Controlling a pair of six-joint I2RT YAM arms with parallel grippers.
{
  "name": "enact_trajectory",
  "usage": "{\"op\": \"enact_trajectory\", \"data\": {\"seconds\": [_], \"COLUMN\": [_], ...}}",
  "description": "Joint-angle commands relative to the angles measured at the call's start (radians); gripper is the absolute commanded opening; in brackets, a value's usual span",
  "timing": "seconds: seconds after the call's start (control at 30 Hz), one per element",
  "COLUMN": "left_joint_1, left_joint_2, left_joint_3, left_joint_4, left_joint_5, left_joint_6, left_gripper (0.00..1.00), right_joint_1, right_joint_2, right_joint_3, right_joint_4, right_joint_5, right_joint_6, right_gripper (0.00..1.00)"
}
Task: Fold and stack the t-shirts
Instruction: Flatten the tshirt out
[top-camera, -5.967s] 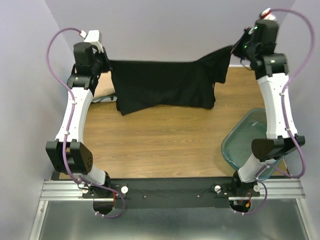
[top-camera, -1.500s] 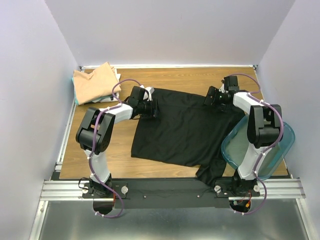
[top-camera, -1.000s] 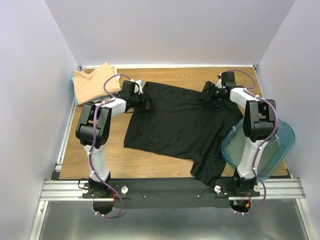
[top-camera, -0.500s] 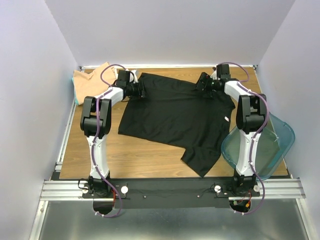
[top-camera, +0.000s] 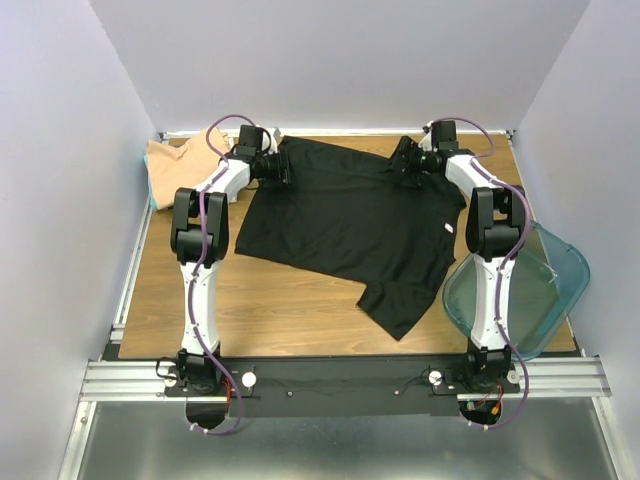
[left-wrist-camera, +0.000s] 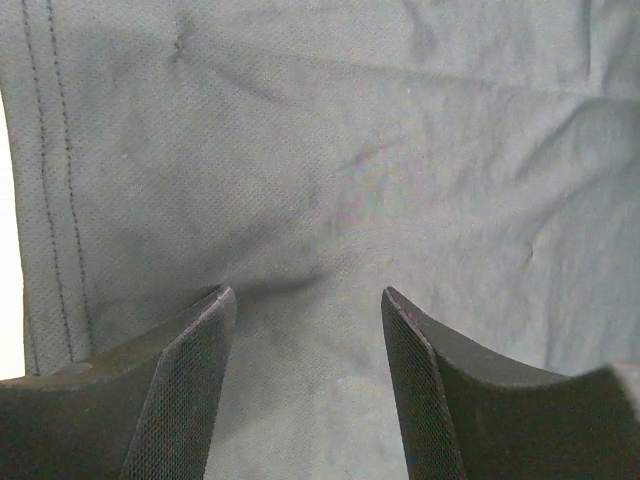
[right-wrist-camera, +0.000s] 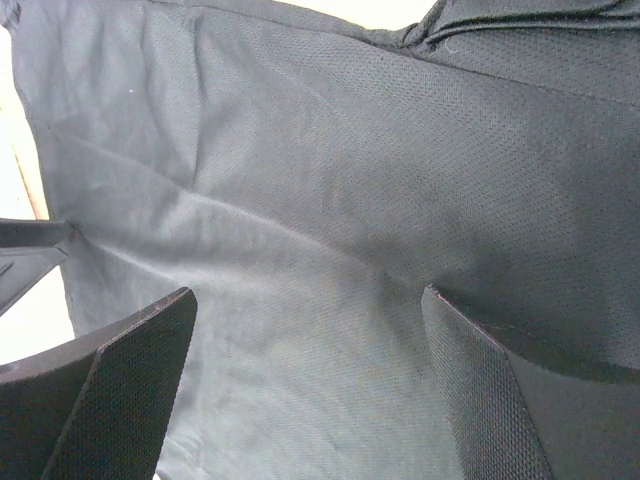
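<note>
The black t-shirt (top-camera: 350, 225) lies spread flat on the wooden table (top-camera: 270, 300), its small white tag (top-camera: 447, 229) on the right side. My left gripper (top-camera: 283, 168) rests on its far left corner, jaws open, tips pressing on the cloth (left-wrist-camera: 350, 150). My right gripper (top-camera: 400, 165) sits on the far right corner, also open, over the fabric (right-wrist-camera: 350, 150). Nothing is pinched between either pair of fingers. In the wrist views the left gripper (left-wrist-camera: 305, 292) and right gripper (right-wrist-camera: 309, 292) both stand apart on flat cloth. A folded tan t-shirt (top-camera: 180, 165) lies at the far left.
A clear teal plastic bin (top-camera: 550, 290) stands at the right edge, partly behind the right arm. Both arms stretch far out along the table's sides. Walls close in at the back, left and right.
Both arms have reached farther toward the back wall, and the black t-shirt slid that way with them. Its lower sleeve came up off the table's front edge.
</note>
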Motion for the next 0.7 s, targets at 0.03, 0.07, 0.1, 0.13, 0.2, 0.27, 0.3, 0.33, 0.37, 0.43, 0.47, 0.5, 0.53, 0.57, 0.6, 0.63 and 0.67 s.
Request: {"op": "enact_trajectory", "data": {"seconds": [0.03, 0.07, 0.1, 0.13, 0.2, 0.27, 0.3, 0.33, 0.37, 0.43, 0.47, 0.5, 0.53, 0.57, 0.6, 0.63, 0.67], "left_joint_1": [0.001, -0.002, -0.005, -0.008, -0.017, -0.022, -0.026, -0.028, -0.031, -0.035, -0.036, -0.036, -0.036, -0.036, -0.037, -0.037, -0.037], "left_joint_2": [-0.1, -0.138, -0.16, -0.178, -0.222, -0.238, -0.252, -0.259, -0.281, -0.305, -0.315, -0.324, -0.327, -0.327, -0.33, -0.33, -0.33], "left_joint_3": [-0.033, -0.072, -0.092, -0.114, -0.169, -0.215, -0.235, -0.258, -0.31, -0.37, -0.396, -0.44, -0.457, -0.482, -0.493, -0.502, -0.517], "left_joint_4": [-0.046, -0.037, -0.034, -0.029, -0.025, -0.031, -0.029, -0.025, 0.0, 0.03, 0.065, 0.078, 0.093, 0.101, 0.11, 0.119, 0.133], "left_joint_5": [-0.018, -0.025, -0.031, -0.039, -0.051, -0.057, -0.062, -0.065, -0.068, -0.067, -0.068, -0.071, -0.071, -0.071, -0.07, -0.068, -0.068], "left_joint_6": [0.007, 0.005, 0.007, 0.008, 0.023, 0.03, 0.03, 0.025, 0.019, -0.001, -0.009, -0.016, -0.026, -0.03, -0.033, -0.038, -0.046], "left_gripper": [0.68, 0.68, 0.68, 0.68, 0.68, 0.68, 0.68, 0.68, 0.68, 0.68, 0.68, 0.68, 0.68, 0.68, 0.68, 0.68, 0.68], "right_joint_1": [0.013, 0.013, 0.012, 0.015, 0.013, 0.015, 0.015, 0.018, 0.019, 0.029, 0.035, 0.042, 0.044, 0.049, 0.053, 0.056, 0.058], "right_joint_2": [-0.04, -0.054, -0.072, -0.103, -0.132, -0.173, -0.184, -0.2, -0.229, -0.259, -0.272, -0.295, -0.302, -0.312, -0.322, -0.33, -0.336], "right_joint_3": [0.033, 0.026, 0.024, 0.018, -0.004, -0.028, -0.057, -0.074, -0.092, -0.161, -0.189, -0.236, -0.263, -0.284, -0.303, -0.326, -0.358], "right_joint_4": [-0.05, -0.05, -0.052, -0.052, -0.052, -0.053, -0.055, -0.057, -0.058, -0.058, -0.058, -0.058, -0.058, -0.058, -0.057, -0.057, -0.057], "right_joint_5": [-0.003, 0.009, 0.016, 0.022, 0.04, 0.056, 0.056, 0.054, 0.06, 0.074, 0.08, 0.089, 0.091, 0.095, 0.097, 0.102, 0.109], "right_joint_6": [-0.012, -0.014, -0.02, -0.03, -0.043, -0.044, -0.046, -0.05, -0.055, -0.069, -0.072, -0.08, -0.081, -0.083, -0.089, -0.089, -0.092], "right_gripper": [1.0, 1.0, 1.0, 1.0, 1.0, 1.0, 1.0, 1.0, 1.0, 1.0, 1.0, 1.0, 1.0, 1.0, 1.0, 1.0, 1.0]}}
